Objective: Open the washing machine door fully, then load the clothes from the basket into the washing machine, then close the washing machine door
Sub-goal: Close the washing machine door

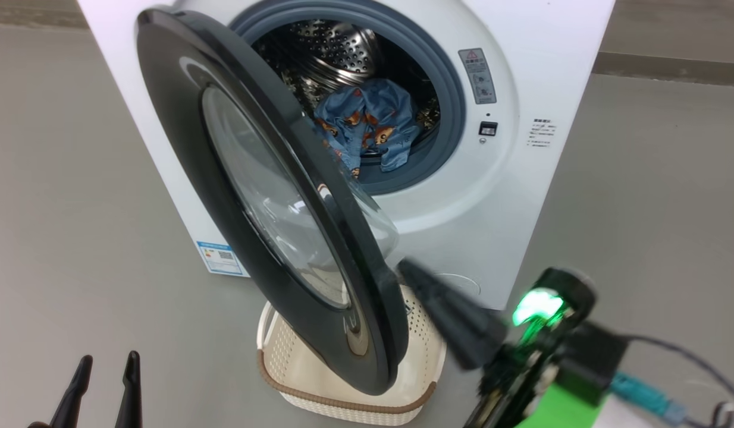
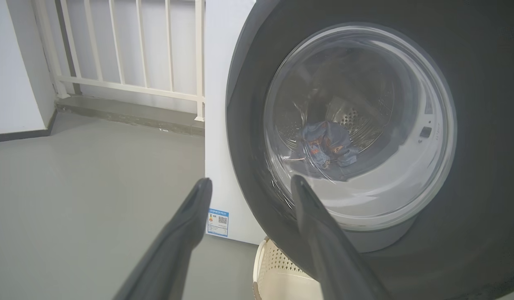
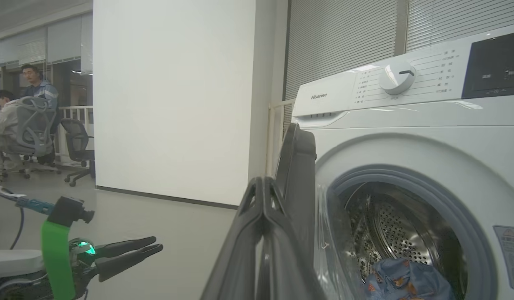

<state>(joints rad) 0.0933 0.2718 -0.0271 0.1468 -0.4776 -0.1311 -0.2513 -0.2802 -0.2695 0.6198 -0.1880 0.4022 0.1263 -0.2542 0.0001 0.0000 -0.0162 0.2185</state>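
Standing ajar: washing machine door (image 1: pixel 194 178); your right gripper (image 1: pixel 405 268) sat beside its rim, jaws pressed together; your left gripper (image 1: pixel 105 364) held jaws wide.

My cameras on the washing machine (image 1: pixel 521 196).
Head looks down; both wrist cameras sit low beside the door (image 2: pixel 469 125), sharing the drum (image 3: pixel 390 216).
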